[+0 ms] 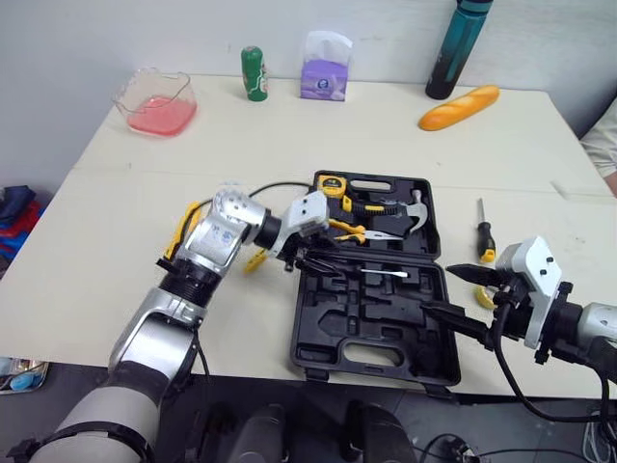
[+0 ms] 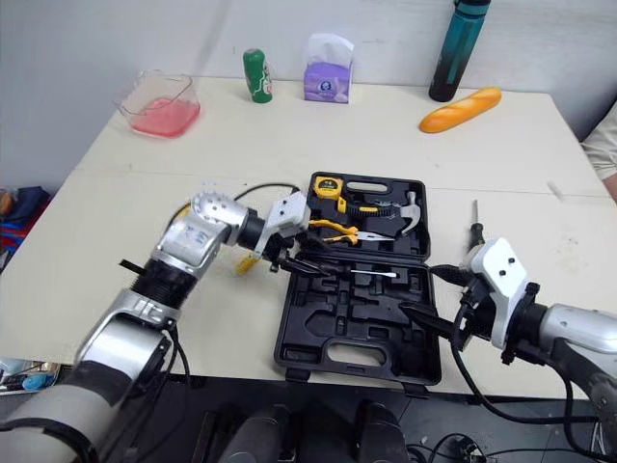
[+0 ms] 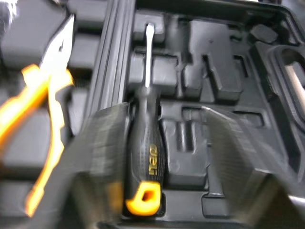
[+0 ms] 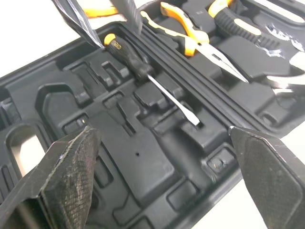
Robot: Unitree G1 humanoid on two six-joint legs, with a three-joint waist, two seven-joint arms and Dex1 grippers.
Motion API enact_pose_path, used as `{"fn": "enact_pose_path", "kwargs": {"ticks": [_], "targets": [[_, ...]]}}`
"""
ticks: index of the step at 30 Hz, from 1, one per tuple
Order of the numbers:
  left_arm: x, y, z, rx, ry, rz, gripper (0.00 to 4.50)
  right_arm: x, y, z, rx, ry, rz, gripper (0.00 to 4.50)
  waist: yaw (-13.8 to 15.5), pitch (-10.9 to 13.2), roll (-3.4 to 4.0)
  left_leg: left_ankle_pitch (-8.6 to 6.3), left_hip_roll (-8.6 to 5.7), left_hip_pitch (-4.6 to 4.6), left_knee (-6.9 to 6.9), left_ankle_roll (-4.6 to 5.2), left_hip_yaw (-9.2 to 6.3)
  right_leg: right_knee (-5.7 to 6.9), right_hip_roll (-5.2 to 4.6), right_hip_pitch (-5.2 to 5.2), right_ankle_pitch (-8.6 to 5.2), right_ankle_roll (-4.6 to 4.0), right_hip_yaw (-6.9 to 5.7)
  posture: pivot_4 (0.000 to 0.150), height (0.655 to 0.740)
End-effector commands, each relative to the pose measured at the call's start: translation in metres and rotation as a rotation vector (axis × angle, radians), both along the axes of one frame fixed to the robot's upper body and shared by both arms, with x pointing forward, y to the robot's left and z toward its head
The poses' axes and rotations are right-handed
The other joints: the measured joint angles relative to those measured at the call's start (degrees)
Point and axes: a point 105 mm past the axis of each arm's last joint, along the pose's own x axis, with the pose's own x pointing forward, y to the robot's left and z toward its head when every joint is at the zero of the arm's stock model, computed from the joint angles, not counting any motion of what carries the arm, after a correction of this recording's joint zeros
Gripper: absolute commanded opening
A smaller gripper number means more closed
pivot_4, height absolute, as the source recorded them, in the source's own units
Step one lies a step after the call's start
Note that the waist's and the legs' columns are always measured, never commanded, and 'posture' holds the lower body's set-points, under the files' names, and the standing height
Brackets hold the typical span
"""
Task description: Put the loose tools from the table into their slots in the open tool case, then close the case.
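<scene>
- The open tool case (image 1: 381, 333) lies on the tabletop (image 1: 125, 203). In its far half we see a tape measure (image 1: 332, 185), pliers (image 1: 349, 230) and a hammer (image 1: 415, 212).
- The left gripper (image 1: 326, 262) is over the near half of the case. Its fingers are spread, one on each side of the black handle of a screwdriver (image 3: 143, 148) that lies in a slot.
- The right gripper (image 1: 439, 288) hovers at the right side of the case, fingers spread wide and holding nothing.
- A second screwdriver (image 1: 485, 236) lies loose on the tabletop, to the right of the case.

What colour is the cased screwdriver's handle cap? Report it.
Screwdriver cap: orange-yellow; best in left wrist view.
</scene>
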Motion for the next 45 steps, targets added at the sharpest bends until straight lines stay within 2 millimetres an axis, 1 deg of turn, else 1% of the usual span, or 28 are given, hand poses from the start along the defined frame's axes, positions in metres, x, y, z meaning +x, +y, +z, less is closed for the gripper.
{"fn": "enact_pose_path", "kwargs": {"ticks": [1,2,3,8,12,16,19,23,28,35,42,45], "targets": [[0.002,-0.008,0.01,-0.082,-0.041,-0.003,0.62,-0.001,0.006,0.007,0.0,-0.036,0.028,4.5,0.37,0.0,0.0,0.0,-0.02,-0.03,0.02,0.01,-0.03,-0.01,-0.01,-0.01,0.01,0.01,-0.02,0.15,0.7314],[0.001,-0.01,0.009,-0.081,-0.043,-0.005,0.15,-0.001,0.006,0.007,-0.001,-0.037,0.028,4.5,0.38,0.0,0.0,-0.02,-0.03,-0.03,0.03,0.03,-0.03,-0.03,-0.01,0.0,0.01,0.02,-0.02,0.15,0.7314],[0.002,-0.011,0.007,-0.075,-0.05,0.0,0.04,0.0,0.005,0.007,-0.002,-0.037,0.028,4.5,0.37,0.0,0.0,-0.03,-0.04,-0.03,0.03,0.04,-0.02,-0.03,-0.02,0.0,0.02,0.04,-0.01,0.15,0.7314],[0.008,-0.016,0.001,-0.046,-0.05,0.049,0.04,0.001,0.006,0.005,-0.005,-0.031,0.031,4.5,0.06,0.0,0.0,-0.03,-0.03,-0.02,0.03,0.06,0.0,-0.02,-0.01,0.0,0.03,0.05,0.01,0.15,0.7314],[0.005,-0.017,-0.01,0.013,-0.034,0.038,0.04,0.001,0.007,0.004,-0.005,-0.028,0.032,4.5,-0.03,0.0,0.0,-0.04,-0.03,0.0,0.02,0.06,0.02,-0.01,0.0,0.0,0.03,0.05,0.01,0.15,0.7314],[-0.002,-0.008,-0.042,0.211,-0.028,0.005,0.04,0.002,0.007,0.002,-0.008,-0.023,0.026,4.5,-0.01,-0.02,-0.01,-0.04,-0.03,0.04,0.02,0.05,0.03,-0.02,0.0,0.04,0.03,0.05,0.03,0.15,0.7314],[-0.002,-0.008,-0.052,0.255,-0.03,0.029,0.04,0.001,0.006,-0.002,-0.011,-0.014,0.016,4.5,-0.03,-0.14,0.02,-0.07,-0.02,0.17,0.01,0.04,0.03,-0.04,0.0,0.16,0.03,0.04,0.04,0.15,0.7314],[-0.009,-0.004,-0.064,0.32,-0.079,-0.024,0.04,0.0,0.005,-0.005,-0.014,-0.005,0.005,4.5,-0.02,-0.48,0.02,-0.09,0.0,0.2,0.01,0.03,0.02,-0.05,-0.01,0.18,0.03,0.04,0.06,0.15,0.7314],[-0.008,-0.006,-0.07,0.33,-0.08,0.003,0.04,0.0,0.002,-0.006,-0.018,-0.001,-0.009,4.5,-0.03,-0.91,0.01,-0.12,0.03,0.23,0.01,0.01,0.02,-0.07,0.01,0.19,0.02,0.03,0.07,0.15,0.7314],[-0.01,-0.013,-0.076,0.347,-0.081,-0.011,0.04,-0.001,-0.003,-0.009,-0.033,0.003,-0.029,4.5,0.24,-1.24,-0.08,-0.16,0.03,0.27,0.02,0.06,-0.07,-0.12,-0.03,0.29,0.02,0.03,0.15,0.15,0.7314],[-0.01,-0.017,-0.083,0.417,-0.113,-0.052,0.04,0.0,-0.008,-0.008,-0.039,-0.004,-0.055,4.5,0.96,-1.36,-0.06,-0.21,0.03,0.37,0.05,0.1,-0.2,-0.26,-0.06,0.51,0.02,0.03,0.19,0.15,0.7314],[-0.008,-0.019,-0.085,0.446,-0.133,-0.06,0.04,0.0,-0.009,-0.007,-0.039,-0.008,-0.067,4.5,1.28,-1.39,-0.06,-0.31,0.05,0.54,0.05,0.11,-0.32,-0.41,-0.07,0.77,0.02,0.03,0.18,0.15,0.7314]]}}
